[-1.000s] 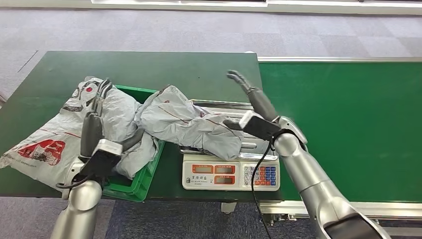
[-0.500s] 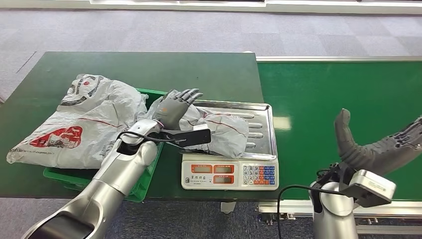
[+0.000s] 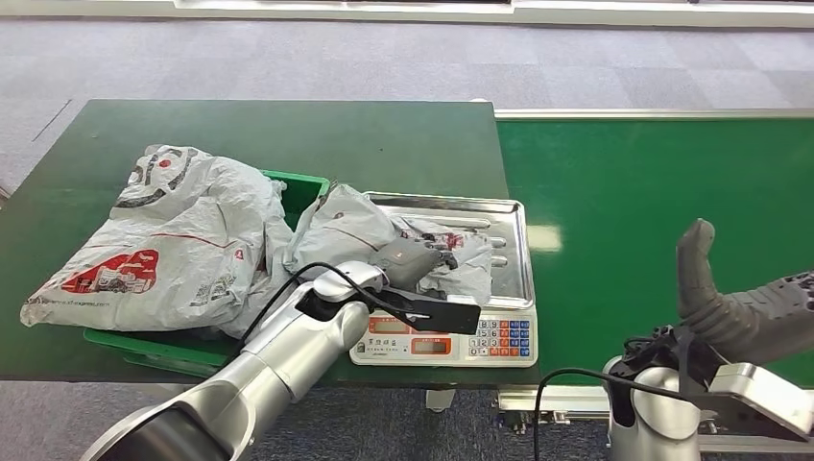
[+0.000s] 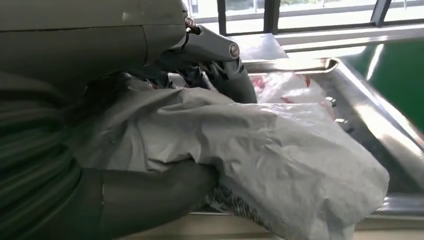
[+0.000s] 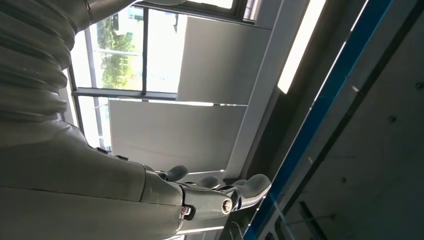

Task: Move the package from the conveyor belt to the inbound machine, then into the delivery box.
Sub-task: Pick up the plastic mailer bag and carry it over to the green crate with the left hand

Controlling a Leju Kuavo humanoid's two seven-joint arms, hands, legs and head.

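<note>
The grey plastic package point(image 3: 347, 227) lies crumpled on the steel tray point(image 3: 505, 230) of the weighing scale point(image 3: 443, 337), its left end hanging over the green box point(image 3: 146, 349). My left hand point(image 3: 415, 261) grips the package's right part. In the left wrist view the thumb point(image 4: 150, 196) is under the package point(image 4: 260, 150) and the fingers point(image 4: 223, 56) are over it. My right hand point(image 3: 741, 309) hovers open at the near right over the conveyor belt point(image 3: 662, 192), holding nothing. In the right wrist view its fingers point(image 5: 220, 199) are spread.
A large grey bag with red print point(image 3: 158, 240) fills the green box and spills over its left side on the dark green table point(image 3: 288, 134). The scale's keypad and displays face me. A cable runs along my left forearm.
My left hand has slid right along the package and closed on it, bunching it up on the tray. My right hand has drifted slightly right and lower.
</note>
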